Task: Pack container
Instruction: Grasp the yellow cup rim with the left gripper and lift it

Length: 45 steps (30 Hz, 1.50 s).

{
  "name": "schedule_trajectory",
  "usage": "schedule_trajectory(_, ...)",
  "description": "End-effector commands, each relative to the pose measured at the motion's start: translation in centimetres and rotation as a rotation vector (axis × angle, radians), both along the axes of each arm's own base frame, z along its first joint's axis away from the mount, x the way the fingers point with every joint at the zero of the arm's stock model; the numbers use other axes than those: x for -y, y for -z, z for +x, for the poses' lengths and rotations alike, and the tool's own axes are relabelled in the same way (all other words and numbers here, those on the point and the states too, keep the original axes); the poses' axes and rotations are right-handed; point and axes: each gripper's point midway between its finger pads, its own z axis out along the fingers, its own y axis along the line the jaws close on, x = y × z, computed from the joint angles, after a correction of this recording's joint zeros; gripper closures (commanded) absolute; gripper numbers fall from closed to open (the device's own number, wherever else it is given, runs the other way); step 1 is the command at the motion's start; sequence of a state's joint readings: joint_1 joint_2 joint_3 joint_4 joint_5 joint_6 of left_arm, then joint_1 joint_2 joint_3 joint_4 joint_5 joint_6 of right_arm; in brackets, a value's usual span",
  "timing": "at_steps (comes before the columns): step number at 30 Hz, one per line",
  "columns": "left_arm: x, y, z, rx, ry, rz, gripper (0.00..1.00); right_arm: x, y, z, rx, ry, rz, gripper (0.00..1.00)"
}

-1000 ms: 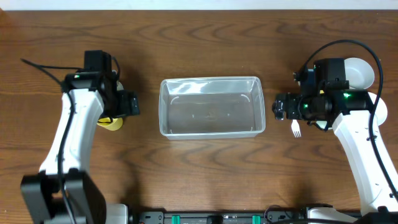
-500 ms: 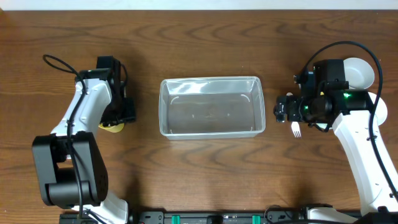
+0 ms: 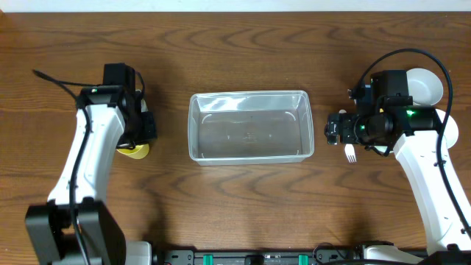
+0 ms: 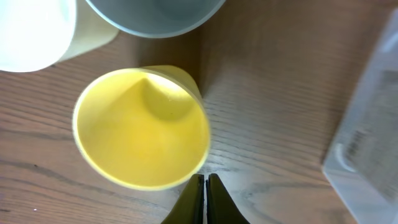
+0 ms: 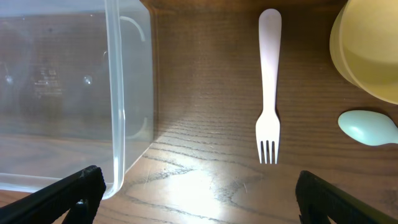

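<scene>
The container [image 3: 250,126] is a clear plastic tub at the table's middle, with nothing in it; its corner also shows in the right wrist view [image 5: 113,93]. My left gripper [image 4: 204,186] is shut with nothing between its fingers, its tips just outside the rim of a yellow cup [image 4: 142,127]. From overhead this gripper [image 3: 144,129] sits left of the container, over the yellow cup [image 3: 134,149]. My right gripper [image 5: 199,193] stands wide open above bare wood between the container's right end and a white fork [image 5: 268,81].
A grey bowl [image 4: 155,15] and a white cup [image 4: 31,31] stand close behind the yellow cup. Right of the fork are a pale yellow bowl [image 5: 370,50] and a light teal spoon [image 5: 370,127]. A white bowl [image 3: 425,85] sits at the far right.
My left gripper has gone from open to shut beside the yellow cup, and its arm swung briefly and came back. The right arm has not moved.
</scene>
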<state>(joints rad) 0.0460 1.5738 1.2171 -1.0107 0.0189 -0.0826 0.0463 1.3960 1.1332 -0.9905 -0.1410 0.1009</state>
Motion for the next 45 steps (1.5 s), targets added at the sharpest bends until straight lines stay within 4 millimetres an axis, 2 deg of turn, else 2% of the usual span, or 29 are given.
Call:
schedule_trajectory(1,0.8,-2.3,0.5,0.081,0.022,0.006,0.94,0.3,-0.5,0.4,0.016,-0.004,-0.009,0.01)
schedule_trajectory(5,1.0,-2.9,0.5,0.100,0.030,0.006,0.94,0.3,-0.5,0.4,0.016,-0.004,-0.009,0.01)
schedule_trajectory(7,0.6,-2.8,0.5,0.094,0.027,0.027,0.90,0.3,-0.5,0.4,0.016,-0.004,-0.009,0.01)
schedule_trajectory(9,0.2,-2.8,0.5,0.094,0.022,0.053,0.77,0.3,-0.5,0.3,0.012,-0.004,-0.010,0.01)
schedule_trajectory(11,-0.3,-2.8,0.5,0.096,0.016,0.081,0.70,0.3,-0.4,0.2,0.008,-0.004,-0.010,0.01)
schedule_trajectory(12,-0.5,-2.8,0.6,0.099,0.014,0.092,0.57,0.3,-0.4,0.2,0.008,-0.004,-0.010,0.01)
schedule_trajectory(13,-0.5,-2.8,0.6,0.100,0.014,0.092,0.55,0.3,-0.4,0.2,0.009,-0.004,-0.010,0.01)
schedule_trajectory(19,-0.5,-1.8,0.4,0.072,0.015,0.091,0.51,0.3,-0.4,0.2,0.009,-0.004,-0.010,0.01)
schedule_trajectory(28,-0.5,3.4,0.6,-0.051,0.020,0.088,0.51,0.3,-0.4,0.1,0.006,-0.004,-0.010,0.01)
schedule_trajectory(31,-0.5,5.1,0.6,-0.098,0.021,0.087,0.55,0.3,-0.3,0.0,-0.002,-0.004,-0.011,0.01)
schedule_trajectory(34,-0.5,6.0,0.3,-0.130,0.023,0.086,0.67,0.6,-0.3,-0.1,-0.007,0.001,-0.026,0.01)
schedule_trajectory(40,-0.5,5.9,0.3,-0.130,0.023,0.086,0.88,0.9,-0.2,-0.3,-0.012,0.006,-0.042,0.01)
schedule_trajectory(41,-0.5,5.8,0.1,-0.134,0.021,0.086,0.95,0.9,-0.2,-0.3,-0.013,0.006,-0.042,0.01)
schedule_trajectory(45,-0.2,4.9,-0.1,-0.138,0.025,0.077,0.95,0.9,-0.2,-0.3,-0.013,0.006,-0.042,0.01)
